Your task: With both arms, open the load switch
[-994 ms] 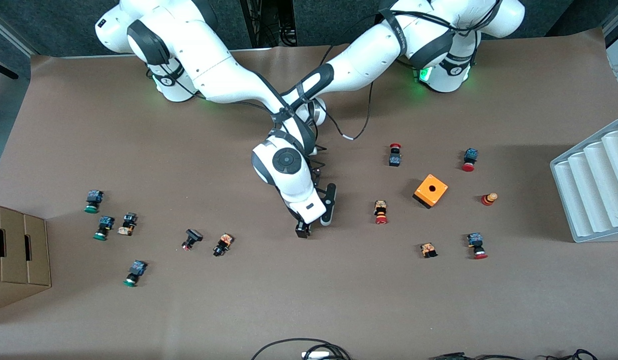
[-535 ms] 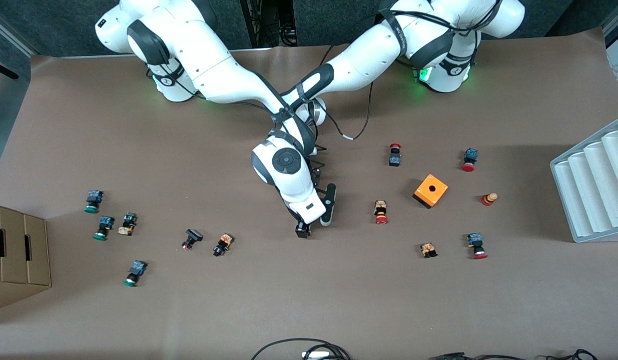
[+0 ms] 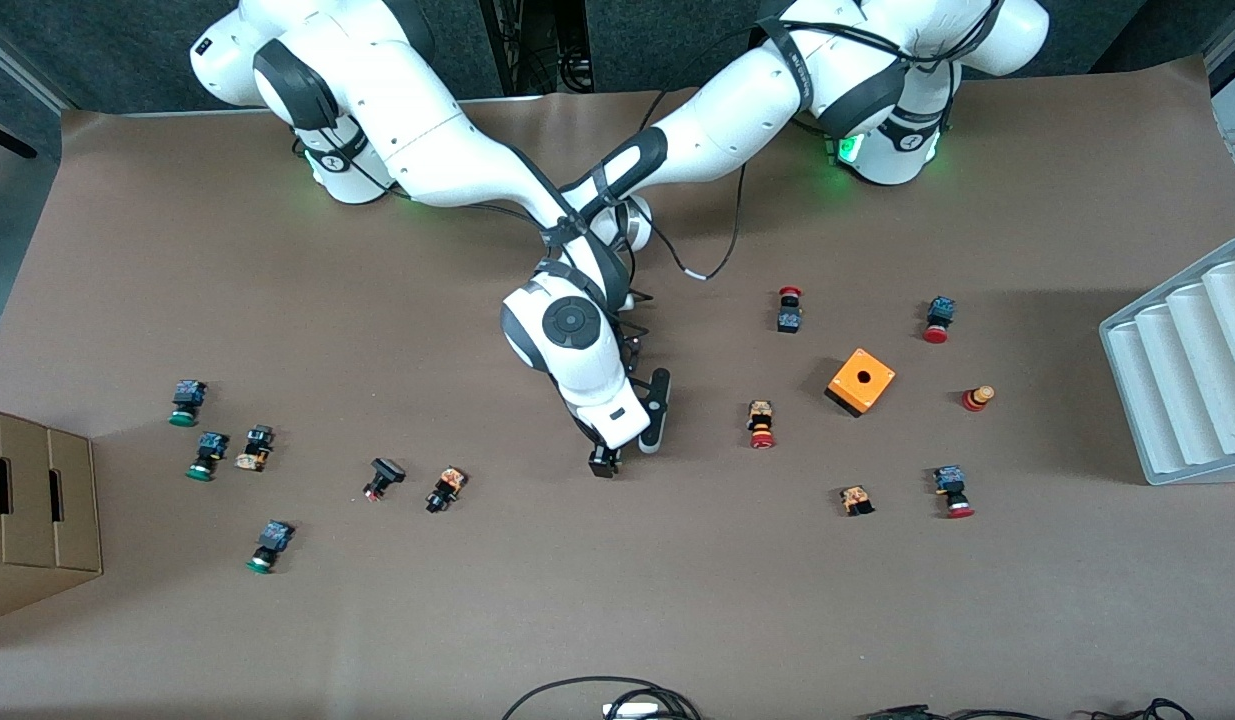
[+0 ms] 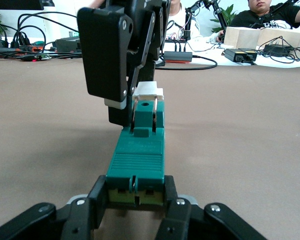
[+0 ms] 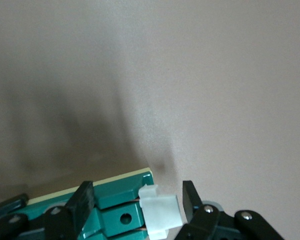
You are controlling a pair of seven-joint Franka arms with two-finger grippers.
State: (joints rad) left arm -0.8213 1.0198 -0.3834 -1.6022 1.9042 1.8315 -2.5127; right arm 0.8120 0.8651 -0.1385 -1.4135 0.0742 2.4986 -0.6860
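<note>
Load switch [image 4: 136,159]: we see it over mid-table [image 3: 677,600], at 9 o'clock of the orange cube [image 3: 861,381].
Left end effector [image 4: 135,200]: clamped on the switch's green body.
Right end effector [image 5: 137,200]: fingers apart, straddling its white sliding piece [image 5: 159,210].

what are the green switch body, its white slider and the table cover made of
Load switch body: likely moulded plastic, matte green with ribbed ridges and crisp edges. White sliding piece: plastic too, smooth with a slight sheen. Table cover: looks like brown paper or thin matte sheet, flat and unreflective; which one is unclear.
</note>
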